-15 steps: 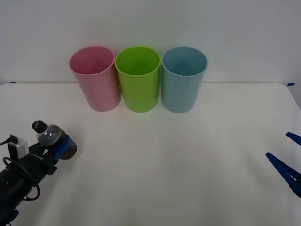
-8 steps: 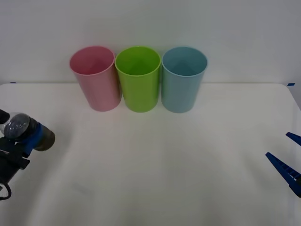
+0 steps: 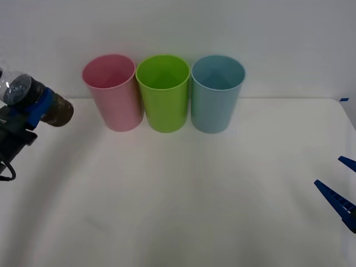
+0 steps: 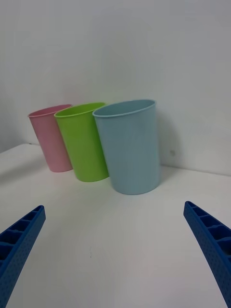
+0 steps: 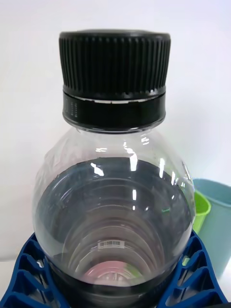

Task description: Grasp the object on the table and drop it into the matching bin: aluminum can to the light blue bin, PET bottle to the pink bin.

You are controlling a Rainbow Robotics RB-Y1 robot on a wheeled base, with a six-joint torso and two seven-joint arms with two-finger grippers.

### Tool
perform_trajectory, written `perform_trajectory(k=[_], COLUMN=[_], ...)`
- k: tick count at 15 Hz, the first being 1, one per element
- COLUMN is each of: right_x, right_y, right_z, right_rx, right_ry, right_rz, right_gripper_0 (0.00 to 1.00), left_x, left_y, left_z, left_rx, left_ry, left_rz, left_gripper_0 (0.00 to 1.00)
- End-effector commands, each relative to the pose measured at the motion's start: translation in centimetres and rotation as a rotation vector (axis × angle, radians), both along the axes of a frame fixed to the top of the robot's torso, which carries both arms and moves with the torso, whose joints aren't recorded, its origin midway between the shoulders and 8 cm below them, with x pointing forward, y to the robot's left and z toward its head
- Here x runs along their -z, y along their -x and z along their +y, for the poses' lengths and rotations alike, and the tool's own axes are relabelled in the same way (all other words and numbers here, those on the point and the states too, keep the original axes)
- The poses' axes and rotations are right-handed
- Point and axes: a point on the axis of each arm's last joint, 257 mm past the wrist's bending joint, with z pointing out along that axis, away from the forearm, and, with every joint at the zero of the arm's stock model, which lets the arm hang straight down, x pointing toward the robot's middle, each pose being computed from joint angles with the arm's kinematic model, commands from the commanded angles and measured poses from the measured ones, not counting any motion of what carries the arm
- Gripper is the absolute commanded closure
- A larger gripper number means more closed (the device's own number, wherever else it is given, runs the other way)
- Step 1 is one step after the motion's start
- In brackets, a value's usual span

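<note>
Now PET bottle [image 3: 34, 101] higher, farther back.

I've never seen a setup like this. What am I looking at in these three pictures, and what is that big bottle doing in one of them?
A two-armed robot is sorting rubbish. The front view looks down from above its arms at a white table with a pink bin, a lime green bin and a light blue bin. The other two come from cameras on its wrists. The left gripper holds a small PET bottle in the air, left of the pink bin. The right gripper waits open at the table's right.
</note>
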Motion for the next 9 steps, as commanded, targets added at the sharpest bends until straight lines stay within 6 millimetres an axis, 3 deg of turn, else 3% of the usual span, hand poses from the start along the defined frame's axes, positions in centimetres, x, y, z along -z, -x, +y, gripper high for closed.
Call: perform_trajectory(k=[1, 3, 9], right_x=[0.0, 0.0, 0.0], right_y=[0.0, 0.0, 0.0], right_z=[0.0, 0.0, 0.0], right_rx=[0.0, 0.0, 0.0], right_ry=[0.0, 0.0, 0.0], right_rz=[0.0, 0.0, 0.0], right_gripper_0=[0.0, 0.0, 0.0], left_x=[-2.8, -4.2, -5.0], left_y=[-1.4, -2.6, -8.0], left_z=[-0.1, -0.4, -2.6], left_rx=[0.017, 0.008, 0.004], left_ry=[0.005, -0.002, -0.044], left_rz=[-0.014, -0.026, -0.028], left_gripper_0=[1.0, 1.0, 1.0])
